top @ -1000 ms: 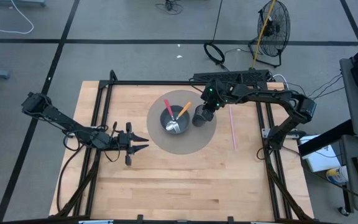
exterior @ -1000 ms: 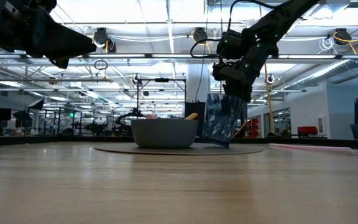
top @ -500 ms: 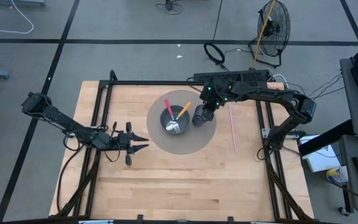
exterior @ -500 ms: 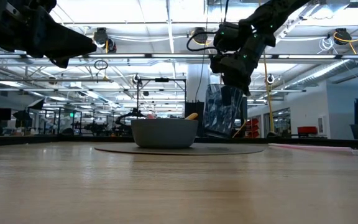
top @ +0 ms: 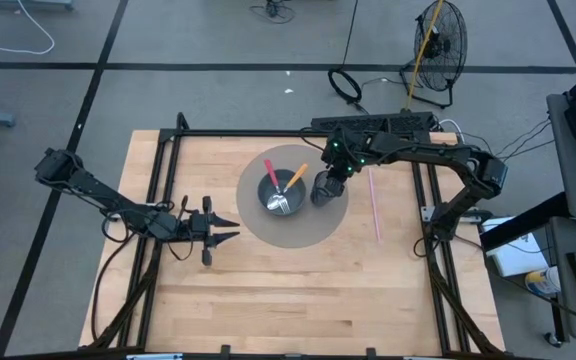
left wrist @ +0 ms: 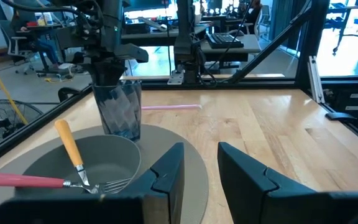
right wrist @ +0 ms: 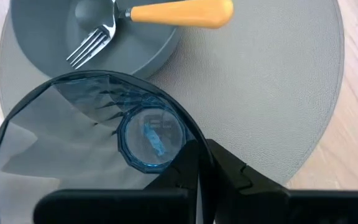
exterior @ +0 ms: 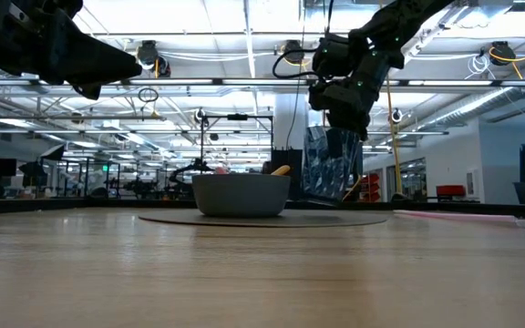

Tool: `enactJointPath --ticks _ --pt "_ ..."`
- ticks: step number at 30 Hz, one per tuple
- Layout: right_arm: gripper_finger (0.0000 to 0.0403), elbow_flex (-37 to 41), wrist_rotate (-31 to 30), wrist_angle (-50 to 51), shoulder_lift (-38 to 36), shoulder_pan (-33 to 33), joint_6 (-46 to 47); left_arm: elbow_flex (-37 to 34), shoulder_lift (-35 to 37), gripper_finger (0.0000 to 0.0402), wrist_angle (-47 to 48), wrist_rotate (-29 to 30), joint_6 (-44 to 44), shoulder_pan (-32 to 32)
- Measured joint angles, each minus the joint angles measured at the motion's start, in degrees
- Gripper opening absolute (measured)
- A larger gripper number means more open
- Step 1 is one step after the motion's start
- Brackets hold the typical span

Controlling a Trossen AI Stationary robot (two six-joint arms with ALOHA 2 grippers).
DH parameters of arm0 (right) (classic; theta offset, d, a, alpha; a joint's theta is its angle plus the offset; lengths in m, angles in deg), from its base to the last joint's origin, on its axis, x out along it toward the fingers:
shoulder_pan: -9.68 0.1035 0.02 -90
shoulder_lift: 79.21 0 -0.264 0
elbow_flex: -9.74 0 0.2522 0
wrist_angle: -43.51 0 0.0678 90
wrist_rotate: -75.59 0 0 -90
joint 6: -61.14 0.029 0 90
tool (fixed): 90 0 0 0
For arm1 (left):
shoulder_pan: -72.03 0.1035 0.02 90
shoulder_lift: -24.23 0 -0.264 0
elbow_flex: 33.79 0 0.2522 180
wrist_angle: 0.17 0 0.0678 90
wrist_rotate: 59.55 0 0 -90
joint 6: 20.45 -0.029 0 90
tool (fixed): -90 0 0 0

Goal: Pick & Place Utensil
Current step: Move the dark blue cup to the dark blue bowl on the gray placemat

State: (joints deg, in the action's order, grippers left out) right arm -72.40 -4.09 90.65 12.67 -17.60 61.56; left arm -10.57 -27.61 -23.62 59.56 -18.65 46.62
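Note:
A grey bowl [top: 264,186] stands on a round grey mat [top: 298,232] at the table's middle. In it lie an orange-handled spoon [top: 294,179] and a pink-handled fork [top: 270,171], their handles leaning on the rim. Just right of the bowl my right gripper [top: 326,180] is shut on a blue see-through glass [exterior: 331,164], which hangs above the mat. My left gripper [top: 230,229] waits open, left of the mat, pointing level at the bowl. My right gripper pinches the glass's wall at its rim [right wrist: 184,121], one finger inside the glass and one outside. The fingers [right wrist: 229,169] come slanting down from the table's right and far side. The glass hangs below them, nearly upright, its base clear of the mat.
A pink straw [top: 375,205] lies on the wood right of the mat. Black frame rails [top: 168,200] run along the table's left, right and far sides. Bare wood lies toward the near edge.
My right gripper has risen a little with the glass. The glass stood tilted with its base down at the mat; now it hangs closer to upright with its base clear.

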Motion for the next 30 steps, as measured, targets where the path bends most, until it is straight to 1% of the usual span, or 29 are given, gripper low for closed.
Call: enactJointPath --ticks 10,19,22,30 --pt "0.0009 0.00 0.00 0.08 2.64 0.07 0.43 0.00 -0.02 0.0104 0.04 -0.01 0.18 0.00" --pt "0.0010 -0.04 0.07 -0.14 2.62 0.04 0.42 0.00 0.00 0.0104 0.20 -0.03 0.02 0.00" --pt "0.0022 -0.04 0.15 -0.42 2.62 0.04 0.44 0.00 -0.01 0.0104 0.20 -0.03 0.00 0.00" --pt "0.0077 -0.04 0.21 -0.40 2.58 0.02 0.85 0.00 -0.02 0.0104 0.18 -0.05 0.20 0.00"
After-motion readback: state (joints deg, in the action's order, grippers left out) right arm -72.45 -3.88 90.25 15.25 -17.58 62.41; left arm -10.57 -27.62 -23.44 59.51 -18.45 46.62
